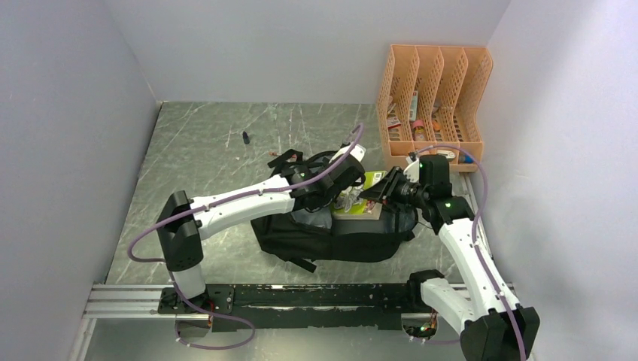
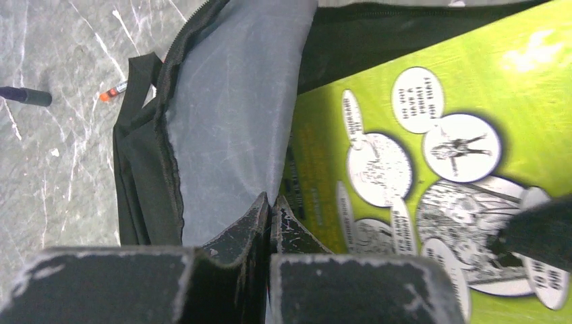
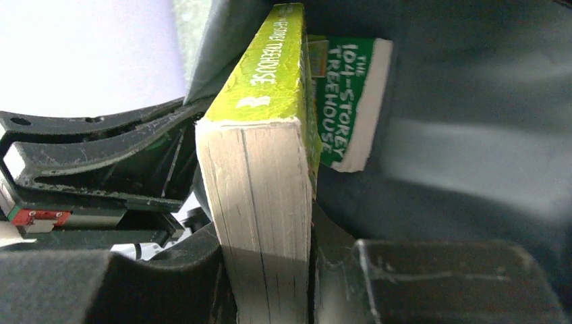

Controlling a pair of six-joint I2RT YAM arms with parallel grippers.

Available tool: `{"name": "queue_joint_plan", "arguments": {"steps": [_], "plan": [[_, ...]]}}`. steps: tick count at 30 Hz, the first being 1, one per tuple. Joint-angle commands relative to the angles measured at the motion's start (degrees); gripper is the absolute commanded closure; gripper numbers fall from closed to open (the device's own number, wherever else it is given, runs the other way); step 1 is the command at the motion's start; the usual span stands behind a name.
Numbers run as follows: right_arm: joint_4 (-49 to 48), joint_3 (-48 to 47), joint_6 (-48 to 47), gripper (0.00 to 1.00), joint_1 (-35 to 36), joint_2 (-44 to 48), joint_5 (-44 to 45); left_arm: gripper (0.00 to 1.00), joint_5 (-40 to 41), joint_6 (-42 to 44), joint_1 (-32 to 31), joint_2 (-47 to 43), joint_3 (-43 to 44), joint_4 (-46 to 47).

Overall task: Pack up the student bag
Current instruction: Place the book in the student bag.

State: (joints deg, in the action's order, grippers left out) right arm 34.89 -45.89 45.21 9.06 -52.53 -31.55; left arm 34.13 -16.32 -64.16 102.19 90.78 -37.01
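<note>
The student bag (image 1: 331,239), a black backpack, lies open on the table between the arms. My left gripper (image 1: 340,189) is shut on the edge of its grey lining (image 2: 229,128) and holds the opening up; its tips (image 2: 271,206) are pinched together on the fabric. My right gripper (image 1: 378,192) is shut on a thick yellow-green book (image 3: 260,175), clamped by its page edge (image 3: 266,270), with the far end of the book in the bag's mouth. A second green book (image 3: 347,101) lies deeper inside against the black fabric (image 3: 465,135). The yellow-green cover fills the right half of the left wrist view (image 2: 438,142).
An orange slotted file organiser (image 1: 436,101) with items in it stands at the back right against the wall. A small black pen (image 1: 245,137) lies on the table at the back; it shows in the left wrist view (image 2: 27,96) near an orange marker (image 2: 113,90). White walls enclose the table.
</note>
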Motion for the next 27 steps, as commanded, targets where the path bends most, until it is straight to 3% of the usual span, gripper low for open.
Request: {"name": "queue_joint_plan", "arguments": {"steps": [1, 5, 11, 19, 27], "plan": [[-17.39, 2.82, 8.19, 1.00, -0.26, 0.81, -9.99, 0.95, -0.53, 0.39, 0.62, -4.81, 1.74, 6.37], [-29.15, 7.93, 15.26, 1.00, -0.21, 0.42, -12.40, 0.95, -1.16, 0.40, 0.57, -5.79, 2.18, 6.76], [-32.91, 8.30, 14.08, 1.00, 2.70, -2.96, -6.42, 0.95, -2.38, 0.63, 0.61, -6.30, 3.18, 7.03], [-44.16, 5.70, 14.49, 1.00, 15.30, -15.49, -1.42, 0.95, -3.07, 1.35, 0.57, -6.53, 3.84, 6.96], [-55.34, 6.94, 17.06, 1.00, 21.78, -24.28, 1.11, 0.95, -2.37, 0.73, 0.62, -7.74, 2.39, 6.93]]}}
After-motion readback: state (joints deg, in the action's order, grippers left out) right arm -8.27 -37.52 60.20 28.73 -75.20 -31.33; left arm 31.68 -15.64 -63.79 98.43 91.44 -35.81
